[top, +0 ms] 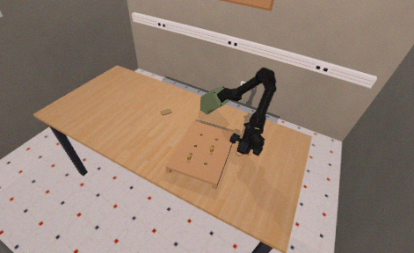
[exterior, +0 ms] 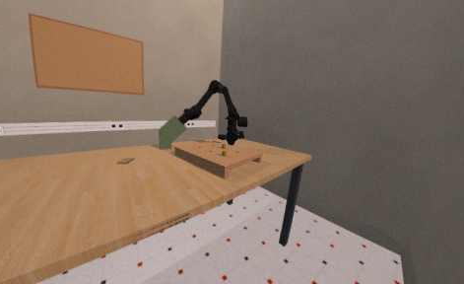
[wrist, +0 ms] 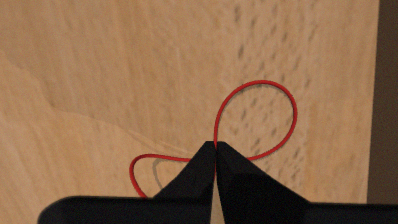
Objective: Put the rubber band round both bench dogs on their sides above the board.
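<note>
The wooden board (top: 199, 151) lies flat on the table with two yellow bench dogs (top: 189, 155) (top: 211, 148) standing in it; it also shows in the exterior view (exterior: 216, 153). My gripper (top: 243, 147) is low over the table just right of the board. In the wrist view my gripper (wrist: 214, 149) is shut, with the thin red rubber band (wrist: 260, 81) pinched between its fingertips. One large loop lies ahead to the right and a smaller loop (wrist: 137, 167) lies to the left, both on the table top. The band is off both dogs.
A green block (top: 211, 101) stands at the arm's base behind the board. A small tan piece (top: 165, 112) lies on the table to the left. A dark strip (wrist: 386, 100) runs down the right edge of the wrist view.
</note>
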`<state>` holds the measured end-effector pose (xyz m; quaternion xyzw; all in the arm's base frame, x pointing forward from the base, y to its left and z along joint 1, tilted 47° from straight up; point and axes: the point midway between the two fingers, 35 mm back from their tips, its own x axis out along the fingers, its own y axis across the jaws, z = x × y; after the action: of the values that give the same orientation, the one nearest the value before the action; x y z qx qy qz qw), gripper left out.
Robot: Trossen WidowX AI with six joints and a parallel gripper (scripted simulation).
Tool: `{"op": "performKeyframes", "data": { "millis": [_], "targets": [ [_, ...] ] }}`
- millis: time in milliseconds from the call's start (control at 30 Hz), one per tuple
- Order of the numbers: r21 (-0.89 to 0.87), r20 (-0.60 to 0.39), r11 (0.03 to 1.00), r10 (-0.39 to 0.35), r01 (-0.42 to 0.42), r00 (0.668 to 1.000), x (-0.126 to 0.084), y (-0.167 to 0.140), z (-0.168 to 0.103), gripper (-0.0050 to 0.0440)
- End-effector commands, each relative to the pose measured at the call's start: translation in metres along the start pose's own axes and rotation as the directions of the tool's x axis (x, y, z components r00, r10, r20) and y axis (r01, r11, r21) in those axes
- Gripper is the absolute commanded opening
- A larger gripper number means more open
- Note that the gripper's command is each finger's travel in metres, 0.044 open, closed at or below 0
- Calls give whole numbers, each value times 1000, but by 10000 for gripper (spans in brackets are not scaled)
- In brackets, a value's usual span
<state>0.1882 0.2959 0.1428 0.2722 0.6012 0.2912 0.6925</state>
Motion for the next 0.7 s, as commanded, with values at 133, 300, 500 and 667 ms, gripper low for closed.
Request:
{"op": "performKeyframes", "data": {
  "millis": [133, 300, 500, 667],
  "targets": [
    [-19, -7, 1000, 18, -18, 1000, -6, 7, -2, 0],
    [-24, -5, 1000, 11, -11, 1000, -21, 7, 5, -1],
    [-28, -6, 1000, 2, -2, 1000, -39, 6, 12, -4],
    [-29, -7, 1000, -3, 3, 1000, -52, 5, 15, -12]
  ]
}}
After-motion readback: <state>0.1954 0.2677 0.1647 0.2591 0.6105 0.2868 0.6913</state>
